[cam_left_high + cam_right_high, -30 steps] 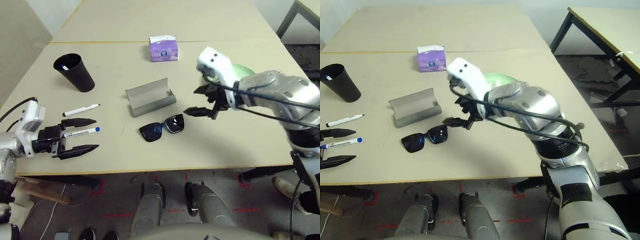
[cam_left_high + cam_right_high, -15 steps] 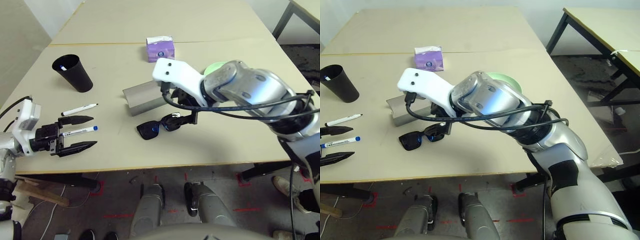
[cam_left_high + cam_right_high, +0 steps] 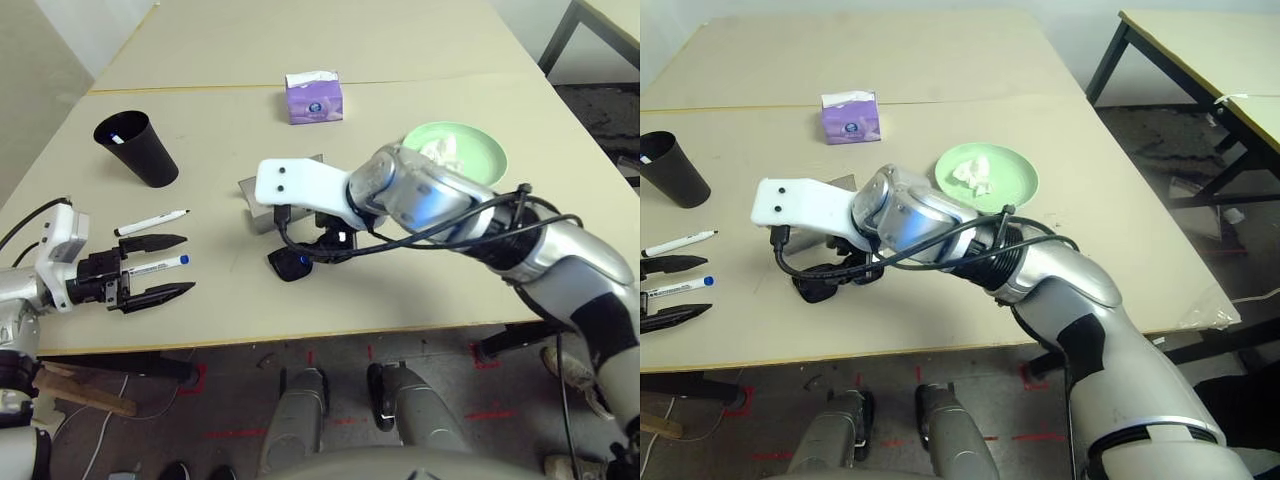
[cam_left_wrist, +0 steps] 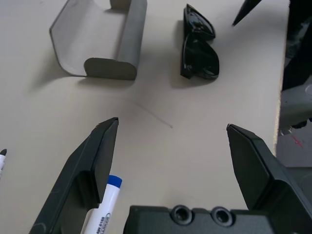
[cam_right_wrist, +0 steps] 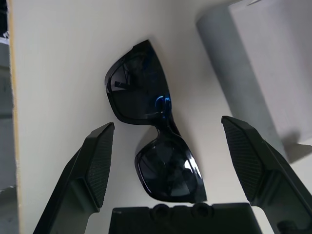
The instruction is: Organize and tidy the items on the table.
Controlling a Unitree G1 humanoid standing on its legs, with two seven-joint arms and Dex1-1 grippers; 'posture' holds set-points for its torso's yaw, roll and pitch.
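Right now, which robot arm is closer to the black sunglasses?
The right. Its tool hangs open right over the black sunglasses, a finger on each side. The left tool is off to the side near the table's edge, open around the blue-capped marker.

A black cup (image 3: 136,148) stands upright near the table's left edge, something white and blue inside its rim. A purple tissue box (image 3: 313,98) sits farther back, near the seam, white tissue poking from its top. Red tape marks (image 3: 240,430) dot the grey floor. Another table (image 3: 1200,50) stands off to the right.
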